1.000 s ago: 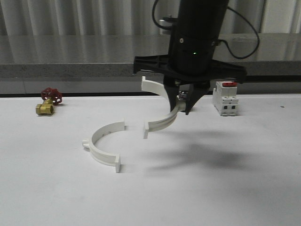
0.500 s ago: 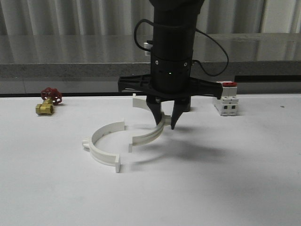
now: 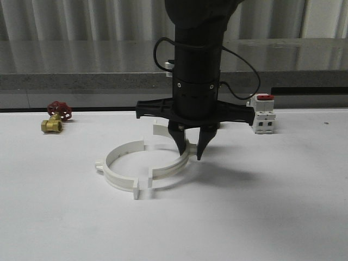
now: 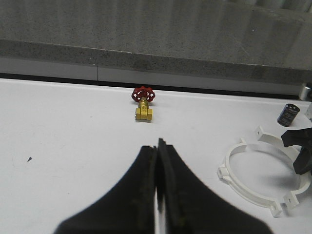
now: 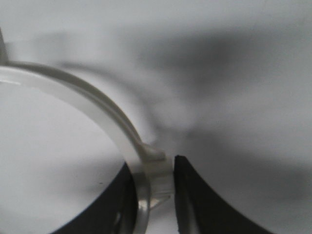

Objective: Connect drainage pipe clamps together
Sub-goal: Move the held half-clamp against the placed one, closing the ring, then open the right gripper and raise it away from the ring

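Right arm stands near-vertical over mid-scene, wrist pointing straight down, right pincer [image 3: 191,150] clamped on the right clamp half [image 3: 171,166], fingers [image 5: 195,204] pinching its band from both sides. Left pincer [image 4: 159,161] hovers over the worktop [image 4: 73,146], its jaws pressed together, holding nothing.

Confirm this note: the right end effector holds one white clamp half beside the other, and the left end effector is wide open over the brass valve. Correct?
Not quite. In the left wrist view the left end effector is shut and empty, short of the brass valve. The right end effector does hold one clamp half beside the other.
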You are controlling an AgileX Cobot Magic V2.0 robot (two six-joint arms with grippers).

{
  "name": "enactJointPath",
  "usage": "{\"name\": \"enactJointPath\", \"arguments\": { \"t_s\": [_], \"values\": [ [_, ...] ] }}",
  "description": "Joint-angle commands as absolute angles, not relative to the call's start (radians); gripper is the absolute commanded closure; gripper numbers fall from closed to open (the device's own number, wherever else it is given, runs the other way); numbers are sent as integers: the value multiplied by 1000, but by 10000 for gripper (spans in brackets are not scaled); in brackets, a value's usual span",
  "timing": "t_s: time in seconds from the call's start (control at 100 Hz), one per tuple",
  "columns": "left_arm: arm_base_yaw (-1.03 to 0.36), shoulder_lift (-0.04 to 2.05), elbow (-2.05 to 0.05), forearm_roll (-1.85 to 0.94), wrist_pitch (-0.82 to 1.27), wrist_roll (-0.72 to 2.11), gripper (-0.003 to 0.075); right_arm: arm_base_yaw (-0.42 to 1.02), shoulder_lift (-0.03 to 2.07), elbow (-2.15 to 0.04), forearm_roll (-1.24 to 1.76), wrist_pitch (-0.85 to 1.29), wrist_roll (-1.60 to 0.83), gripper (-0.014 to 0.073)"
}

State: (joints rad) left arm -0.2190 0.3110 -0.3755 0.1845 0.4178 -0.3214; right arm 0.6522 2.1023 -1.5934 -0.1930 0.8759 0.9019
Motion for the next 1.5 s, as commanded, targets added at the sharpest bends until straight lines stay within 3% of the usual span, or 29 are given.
{"name": "enactJointPath", "arguments": {
  "t_s": [0.0,1.12,1.19,1.38,1.49],
  "values": [
    [-216,318,-403,187,345,-323,741,659,2055,-1624,-194,846,899,587],
    [-216,318,-403,187,345,-323,741,659,2073,-1624,-131,799,850,576],
    [-216,318,-403,187,345,-323,741,659,2073,-1624,-131,796,850,504],
    [-216,318,-403,187,345,-323,741,659,2073,-1624,-131,785,850,162],
    [-216,318,-403,187,345,-323,741,659,2073,-1624,-132,795,850,101]
  ]
}}
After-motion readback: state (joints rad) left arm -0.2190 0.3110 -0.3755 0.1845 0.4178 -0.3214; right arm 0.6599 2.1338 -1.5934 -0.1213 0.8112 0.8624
